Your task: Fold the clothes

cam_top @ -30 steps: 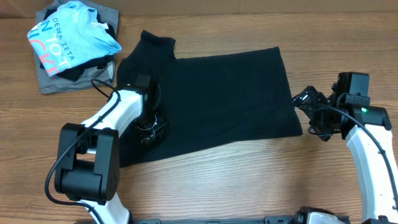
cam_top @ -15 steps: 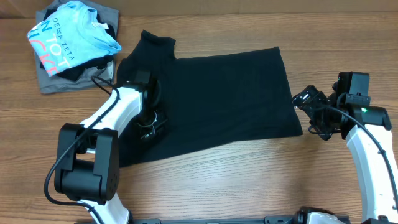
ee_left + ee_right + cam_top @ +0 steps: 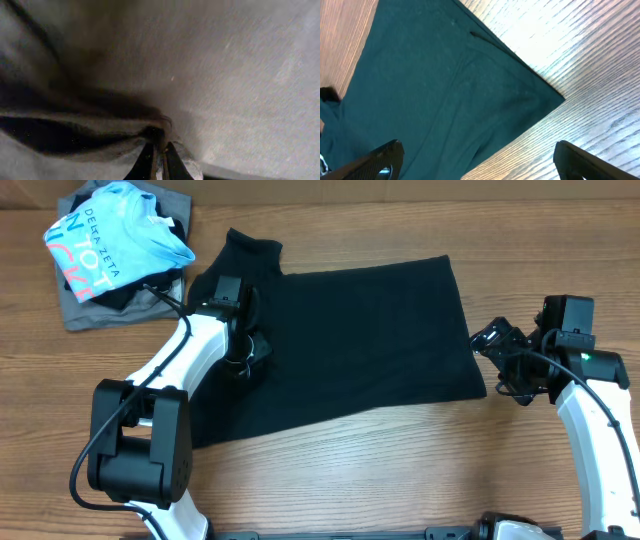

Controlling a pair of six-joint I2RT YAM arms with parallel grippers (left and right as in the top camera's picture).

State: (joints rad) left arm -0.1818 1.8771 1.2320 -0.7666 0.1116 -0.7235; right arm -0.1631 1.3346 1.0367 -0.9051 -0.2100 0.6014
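Right, black T-shirt (image 3: 350, 340) lies spread mostly flat across mid desk (image 3: 400, 470), long side running L to R, w/ one narrower part sticking out at the far L corner, near the pile of other clothes. Left pincer (image 3: 243, 360) sits down on the shirt's L portion, approx. halfway btw its far and near edges. In the left wrist view the left pincer (image 3: 159, 160) has its tips pressed together and a ridge of the fabric is nipped btw them, w/ creases bunching out to the L of the pinch; the cloth looks greyish there, prob. the lighting. Right pincer (image 3: 497, 360) hangs just off the shirt's R edge, near the near-R corner, over bare wood. In the right wrist view the right pincer (image 3: 477, 162) is spread wide, one finger at each lower corner of the frame, nothing btw them; that corner of the shirt lies flat below, w/ a faint seam line along the edge. Light blue DELTA ZETA shirt (image 3: 110, 240) is crumpled at the far L corner of the desk, on top of a grey garment (image 3: 90, 310), w/ bits of some dark fabric showing in the pile; the pile's R side is just beside the black T-shirt, can't tell if touching.
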